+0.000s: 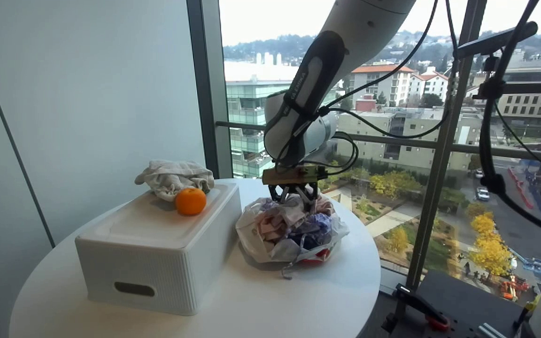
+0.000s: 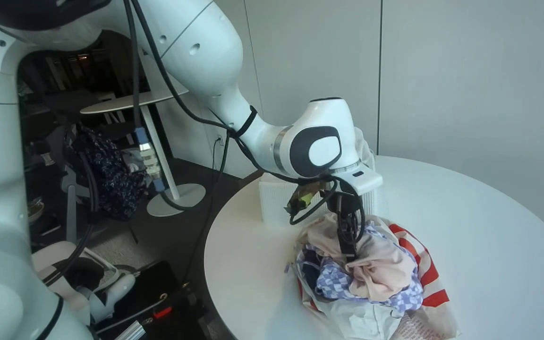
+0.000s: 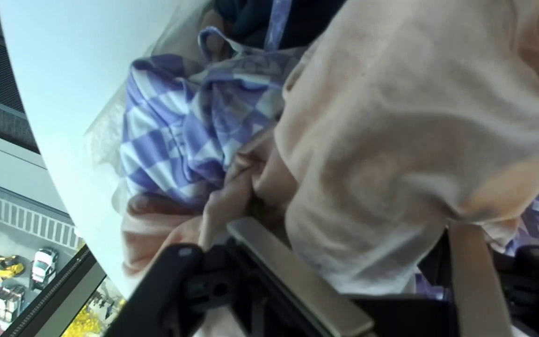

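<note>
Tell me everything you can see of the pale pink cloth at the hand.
The pale pink cloth looks like plain, soft, matte fabric, bunched in loose folds; its full extent is hidden. It lies crumpled in the open, red-striped white bag, partly over a purple-checked cloth. The open hand reaches down among its folds, which show between the parted fingers.

Arm (image 1: pixel 327 65) at downward slant, wrist (image 2: pixel 319 146) low, gripper (image 3: pixel 356 229) approx. vert., tips down, w/ pads (image 3: pixel 298 276) well apart.

Orange (image 1: pixel 190 201) on box (image 1: pixel 139 263), clothes (image 2: pixel 379 274) in bag (image 1: pixel 254 244) (alongside)
</note>
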Controlling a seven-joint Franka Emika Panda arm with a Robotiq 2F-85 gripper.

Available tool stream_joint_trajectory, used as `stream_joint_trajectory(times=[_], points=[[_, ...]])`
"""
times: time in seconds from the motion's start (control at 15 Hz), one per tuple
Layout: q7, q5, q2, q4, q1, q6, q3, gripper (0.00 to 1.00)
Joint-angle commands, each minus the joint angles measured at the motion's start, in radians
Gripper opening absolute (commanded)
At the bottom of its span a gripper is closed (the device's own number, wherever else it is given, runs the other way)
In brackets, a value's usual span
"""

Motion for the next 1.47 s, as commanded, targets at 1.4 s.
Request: stream_joint_trajectory(times=[1.4], points=[[-0.276, -0.348, -0.009, 0.046, 0.012, 0.127, 0.209, 1.0]])
